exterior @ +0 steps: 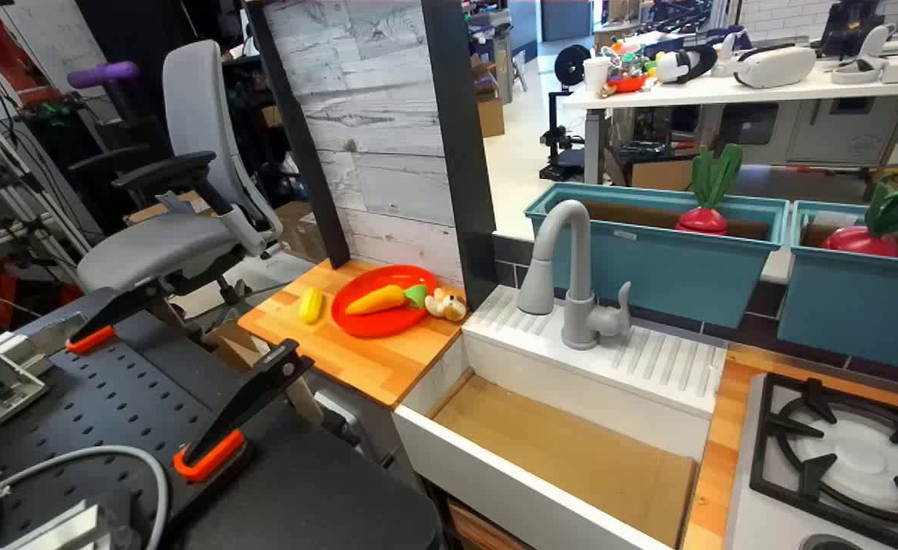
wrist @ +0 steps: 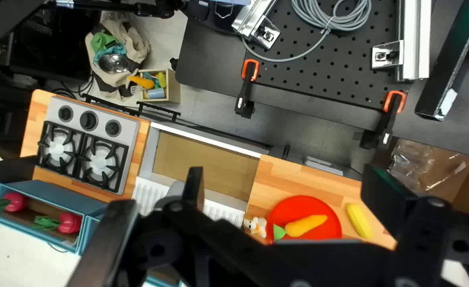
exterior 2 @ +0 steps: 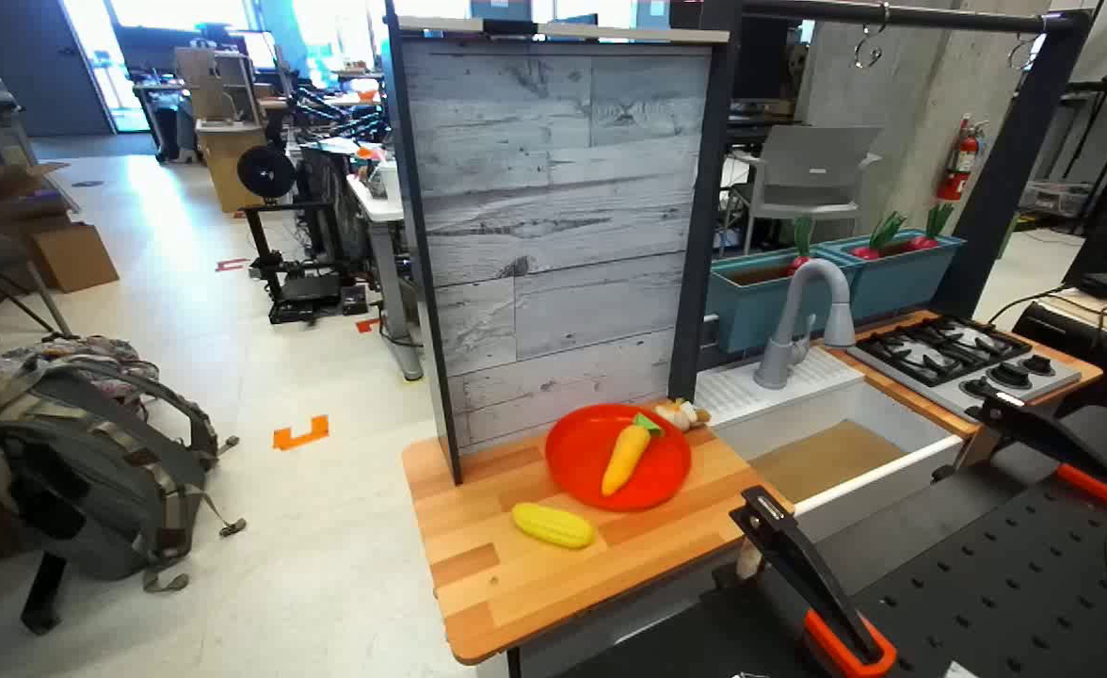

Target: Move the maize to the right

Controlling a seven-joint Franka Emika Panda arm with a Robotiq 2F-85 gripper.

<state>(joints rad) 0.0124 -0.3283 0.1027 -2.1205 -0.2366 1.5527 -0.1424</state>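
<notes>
One maize (exterior 2: 552, 525) beside one red plate (exterior 2: 573, 459), one carrot (exterior 2: 625, 459) on it; one pincer (wrist: 286, 181), jaws apart.

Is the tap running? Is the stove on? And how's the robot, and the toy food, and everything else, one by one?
End effector: open, holding nothing.
Red plate: right side up.
Toy carrot: lying on the red plate.
Maize: lying on the wooden counter, not touching the red plate.
Tap: pointing down, no water showing.
Stove: no flame showing.
Sink: brown sheet lying inside.
Toy radishes: sitting in blue planters.
</notes>
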